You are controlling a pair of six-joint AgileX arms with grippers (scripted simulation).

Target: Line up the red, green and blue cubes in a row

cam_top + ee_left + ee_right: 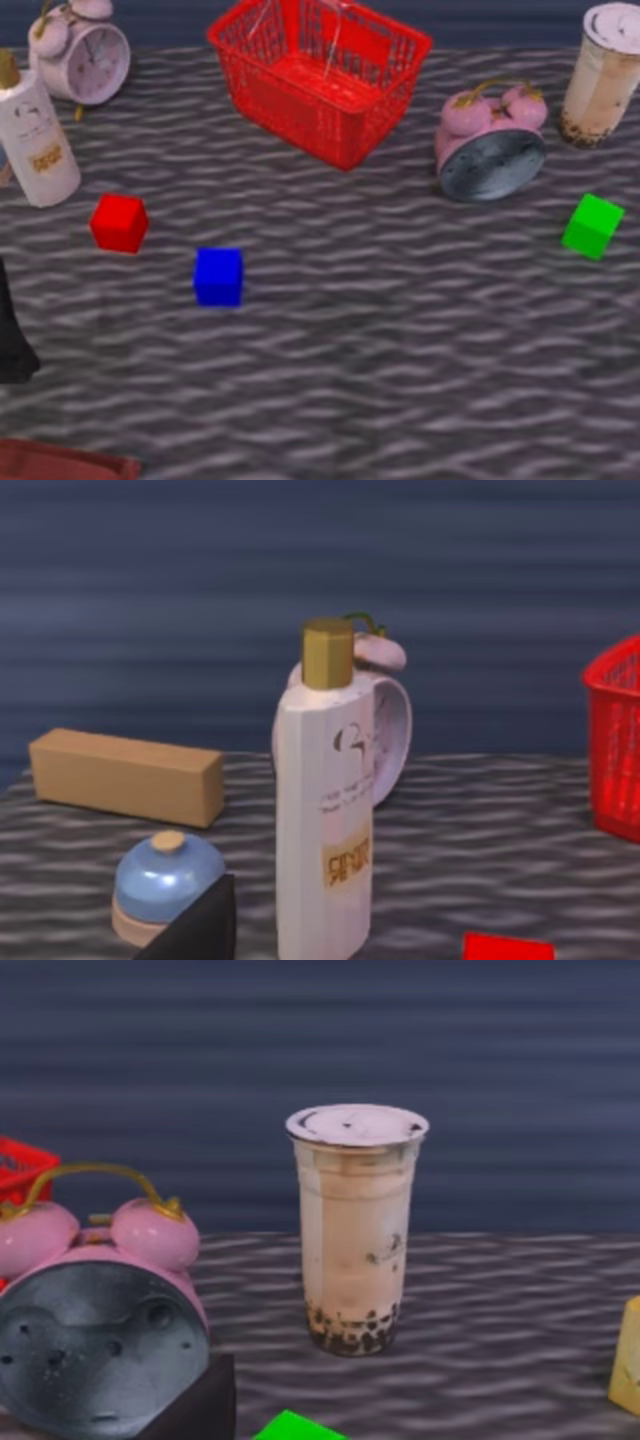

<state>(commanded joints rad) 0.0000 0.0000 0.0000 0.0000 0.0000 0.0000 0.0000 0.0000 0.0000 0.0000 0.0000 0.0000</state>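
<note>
At the far left edge of the top view, a dark shape (pixel 14 335) low on the left is all I can see of my left arm, and I cannot tell whether its pincer is open or closed. In the upper left stands a white plastic bottle with a gold cap (pixel 33 140), with a pale pink twin-bell alarm clock (pixel 82 50) just behind it; my left wrist view also shows a tan rectangular block (pixel 125 777) and a small blue-domed desk bell (pixel 167 885) near that bottle. Below the bottle, on the grey rippled tabletop (pixel 400 350), sits the bright red cube (pixel 119 222), and near it, a little lower and to the right, the deep blue cube (pixel 218 276); the two are apart, not touching. At upper centre is the large red wire basket (pixel 320 75). Right of it lies a pink alarm clock with a dark grey face (pixel 490 140), tilted over, and in the upper right corner stands a clear cup of milk tea with a white lid (pixel 605 75). The bright green cube (pixel 593 226) rests at the right edge, below the cup, well apart from the other two cubes. My right arm's pincer is not seen in the top view.
</note>
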